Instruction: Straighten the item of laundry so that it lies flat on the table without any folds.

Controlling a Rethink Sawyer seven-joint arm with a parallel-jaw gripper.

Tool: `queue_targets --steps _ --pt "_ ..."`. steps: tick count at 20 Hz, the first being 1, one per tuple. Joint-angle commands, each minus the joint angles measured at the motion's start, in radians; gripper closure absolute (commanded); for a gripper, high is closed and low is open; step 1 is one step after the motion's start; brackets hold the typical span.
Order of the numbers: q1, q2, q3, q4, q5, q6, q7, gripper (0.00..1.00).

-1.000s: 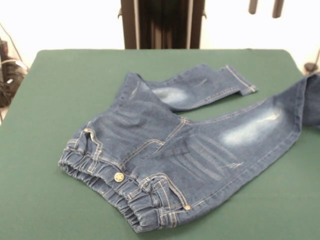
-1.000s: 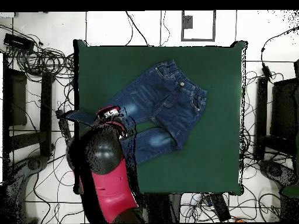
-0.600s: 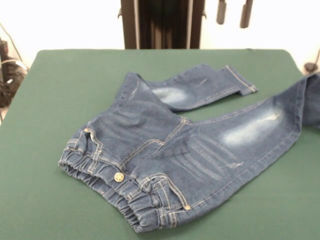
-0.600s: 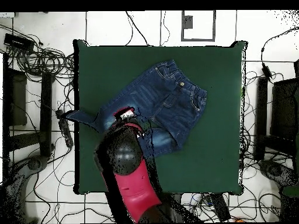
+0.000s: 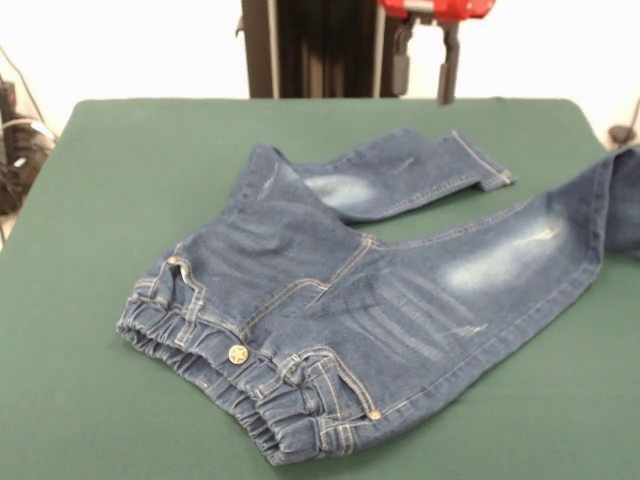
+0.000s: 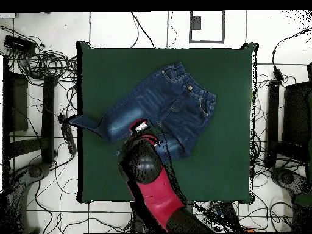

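In the front view, the gripper [image 5: 423, 75] hung high at the far side of the table [image 5: 120, 190], its two dark fingers [image 5: 447, 75] pointing down with a clear gap between them and nothing held, so it was open and empty. The jeans [image 5: 350, 300] lay below it and nearer to the camera, not touched by it. The shorter-looking leg [image 5: 400, 180] lay almost directly under the gripper and was tucked partly beneath the seat, which made a fold there; probably this was the reason for the gripper to stand above this place, to come down and pull the leg out. The other leg [image 5: 530, 250] went away to one side of the gripper, and its end hung over the table edge, so the garment was not fully on the table. The gathered waistband [image 5: 230, 375] with the star button [image 5: 237, 353] was the part most far from the gripper. In the overhead view, the red and black arm [image 6: 149, 183] reached over the table from the base side and covered the tucked leg, so the fingers could not be seen here. The jeans [image 6: 177, 100] spread out from beyond the arm's end, the waistband [image 6: 207, 100] well apart from it, and the long leg [image 6: 91, 122] ran past the table edge. The task seemed far from finished, since the legs were bent.
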Motion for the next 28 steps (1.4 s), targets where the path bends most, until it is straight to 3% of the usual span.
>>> queue_targets --steps 1,17,24,28 --pt "0.024 0.133 -0.111 0.020 -0.082 0.033 -0.235 0.00" --pt "0.161 0.280 -0.370 -0.099 -0.365 0.097 -0.043 0.00" --pt "0.216 0.284 -0.428 -0.121 -0.401 0.122 0.047 0.00" --pt "0.235 0.330 -0.457 -0.163 -0.464 0.104 0.104 0.00"
